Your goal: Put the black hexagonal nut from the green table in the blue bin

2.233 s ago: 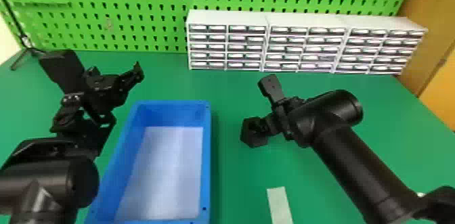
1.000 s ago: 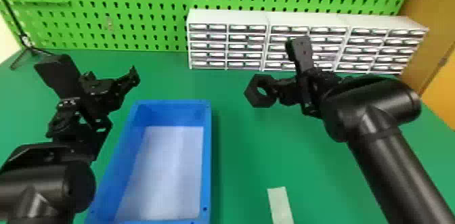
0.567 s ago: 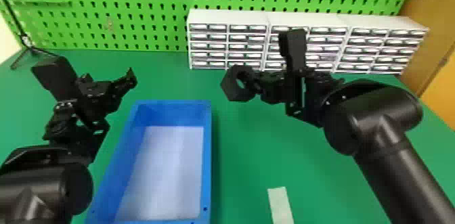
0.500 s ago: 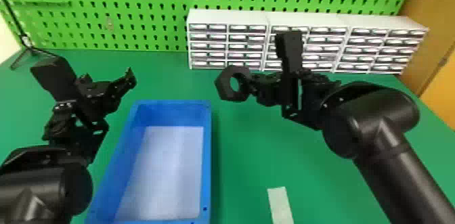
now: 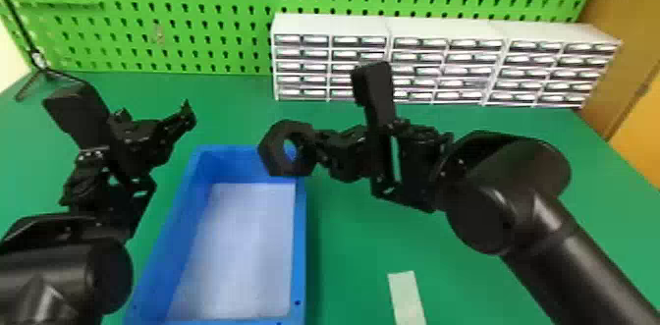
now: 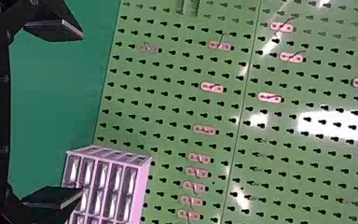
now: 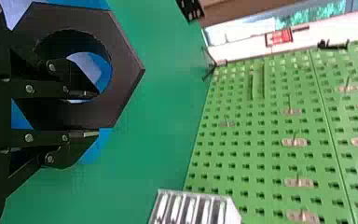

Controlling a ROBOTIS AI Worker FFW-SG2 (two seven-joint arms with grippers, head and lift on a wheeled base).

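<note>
The black hexagonal nut hangs in the right gripper, its outline over the far right corner of the blue bin. In the right wrist view the right gripper is shut on one side of the nut, one finger in the hole and the other outside. Blue and white parts of the bin show through that hole. On the left, behind and beside the bin, the left gripper holds nothing; in the left wrist view the left gripper has its fingers wide apart.
A white drawer cabinet stands at the back of the green table, before a green pegboard. A pale strip lies right of the bin. A thin black stand is at the far left.
My right gripper has lifted the nut from its lower spot right of the bin, then carried it left to the bin's far right corner. The left arm has drifted slightly left.
</note>
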